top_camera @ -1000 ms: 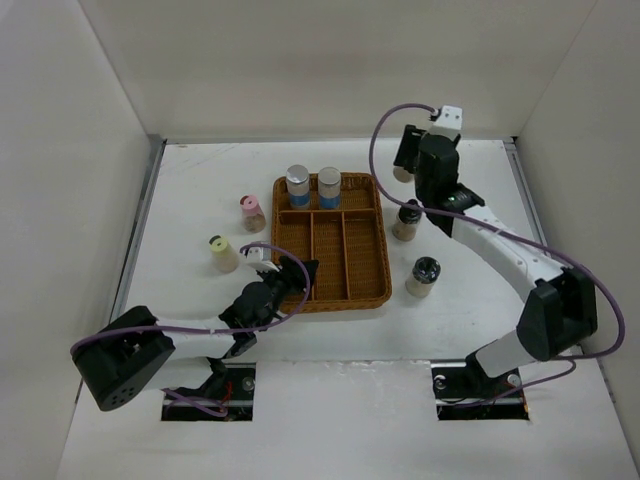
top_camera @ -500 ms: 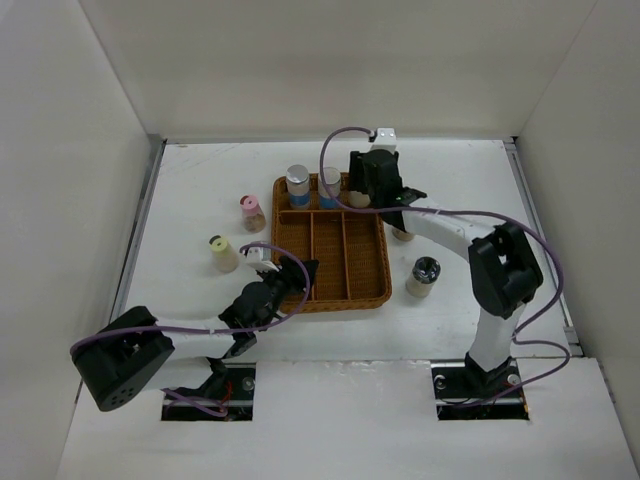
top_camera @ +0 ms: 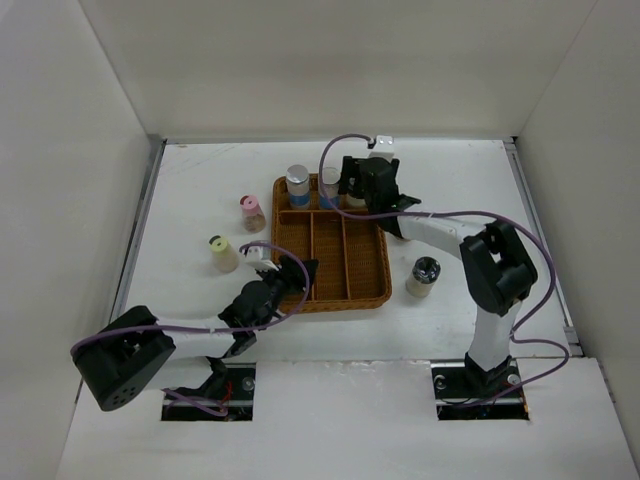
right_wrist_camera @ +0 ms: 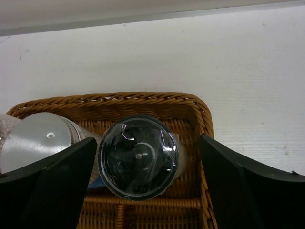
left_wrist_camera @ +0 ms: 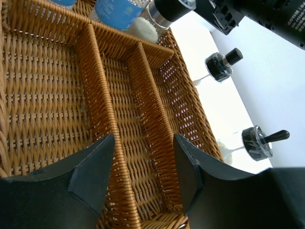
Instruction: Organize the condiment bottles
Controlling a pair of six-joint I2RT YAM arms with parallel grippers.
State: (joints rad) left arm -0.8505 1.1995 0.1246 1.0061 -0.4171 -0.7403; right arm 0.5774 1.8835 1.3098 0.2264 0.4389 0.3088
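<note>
My right gripper (top_camera: 358, 183) hangs over the back right compartment of the wicker tray (top_camera: 384, 262), jaws wide apart. In the right wrist view a black-capped bottle (right_wrist_camera: 138, 157) stands upright in that compartment between the open fingers (right_wrist_camera: 62, 186), next to a silver-capped bottle (right_wrist_camera: 40, 138). Both silver-capped bottles (top_camera: 297, 183) (top_camera: 328, 178) stand in the back row. The pink-capped bottle (top_camera: 252, 212) and the pale-yellow-capped bottle (top_camera: 222, 252) stand on the table left of the tray. One black-capped bottle (top_camera: 424, 275) stands right of it; another (left_wrist_camera: 220, 64) shows in the left wrist view. My left gripper (top_camera: 296, 272) is open and empty over the tray's near left edge.
The tray's three long front compartments (left_wrist_camera: 47, 95) hold nothing. White walls close in the table on the left, back and right. My right arm stretches across the table right of the tray.
My right gripper swung left from beside the tray to over its back right compartment, carrying a black-capped bottle. The bottle now stands in the tray between parted jaws. The left arm has not moved.
</note>
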